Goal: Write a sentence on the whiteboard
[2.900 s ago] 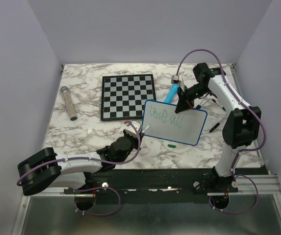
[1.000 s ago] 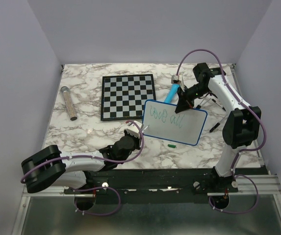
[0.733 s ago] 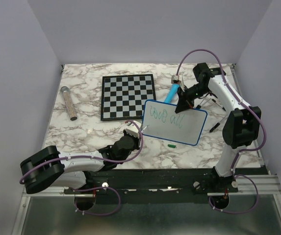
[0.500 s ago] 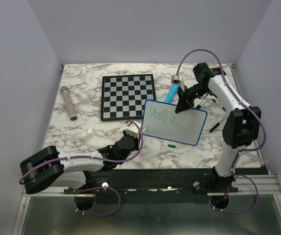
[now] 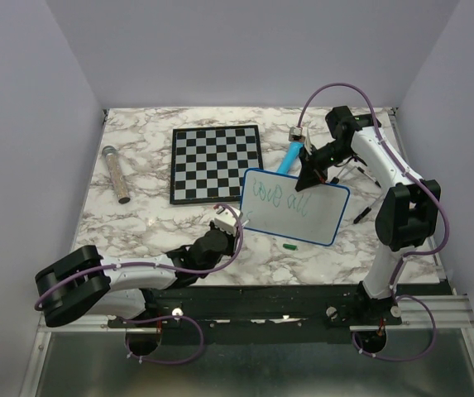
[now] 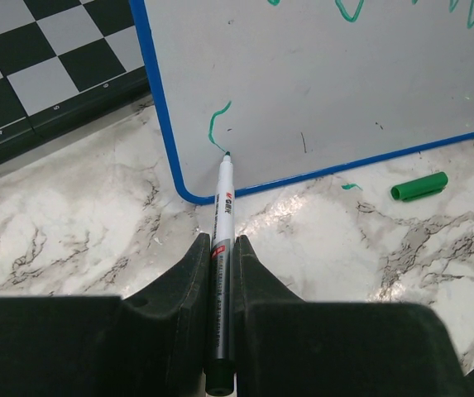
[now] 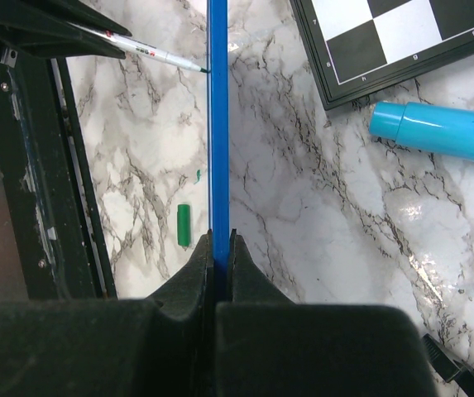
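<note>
Top external: left hand point(image 5: 223, 224) near whiteboard point(image 5: 323, 217).

Checkerboard point(image 5: 216, 163), cyan tube point(image 5: 289, 157), green cap point(image 5: 289, 246)

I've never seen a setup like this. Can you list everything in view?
whiteboard: one, white with blue rim, centre-right of the table
sentence: one, green handwriting, upper part of the whiteboard, plus a short stroke at the marker's tip
marker: one, pale barrel, green tip touching the whiteboard's near left corner
marker cap: one, green, on the table beside the whiteboard's near edge
checkered board: one, black and white, far centre
tube: one, light blue, right of the checkered board
cylinder: one, grey, far left
table: one, white-grey marble
left gripper: one, black, shut on the marker
right gripper: one, black, shut on the whiteboard's rim
</note>
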Motion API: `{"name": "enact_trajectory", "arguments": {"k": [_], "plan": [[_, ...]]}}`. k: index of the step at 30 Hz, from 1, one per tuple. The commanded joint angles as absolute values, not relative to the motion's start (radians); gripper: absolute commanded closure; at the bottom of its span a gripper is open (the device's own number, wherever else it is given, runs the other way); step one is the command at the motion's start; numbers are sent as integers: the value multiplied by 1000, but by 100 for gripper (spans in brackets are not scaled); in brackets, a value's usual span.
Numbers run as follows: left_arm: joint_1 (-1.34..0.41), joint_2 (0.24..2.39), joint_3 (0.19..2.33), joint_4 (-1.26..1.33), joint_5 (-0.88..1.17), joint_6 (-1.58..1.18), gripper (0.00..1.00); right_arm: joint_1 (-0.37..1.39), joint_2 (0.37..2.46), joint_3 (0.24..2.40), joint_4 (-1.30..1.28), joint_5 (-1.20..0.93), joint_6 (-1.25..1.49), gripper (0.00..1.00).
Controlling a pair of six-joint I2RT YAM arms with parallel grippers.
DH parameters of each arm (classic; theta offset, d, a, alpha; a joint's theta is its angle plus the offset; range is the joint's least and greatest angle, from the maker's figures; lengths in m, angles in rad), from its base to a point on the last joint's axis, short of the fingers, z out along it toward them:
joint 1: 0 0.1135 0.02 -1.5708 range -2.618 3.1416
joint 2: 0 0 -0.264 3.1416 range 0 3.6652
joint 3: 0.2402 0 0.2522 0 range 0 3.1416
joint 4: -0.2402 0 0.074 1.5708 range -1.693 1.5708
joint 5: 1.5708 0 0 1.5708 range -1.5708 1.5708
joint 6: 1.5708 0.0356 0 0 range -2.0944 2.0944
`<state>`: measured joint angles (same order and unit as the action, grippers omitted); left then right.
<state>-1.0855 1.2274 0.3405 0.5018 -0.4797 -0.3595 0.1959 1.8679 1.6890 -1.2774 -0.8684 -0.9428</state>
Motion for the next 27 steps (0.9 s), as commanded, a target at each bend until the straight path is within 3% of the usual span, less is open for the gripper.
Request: {"name": "enact_trajectory", "arguments": {"k": [1,27], "plan": [[-1069,1221,367,528,-459,-364,100,192,1855,1686,-1270,-871,-945,100],[-1014,1203,399,569,-394,-348,100,192,1858,1686,-1272,-871,-945,100]]}}
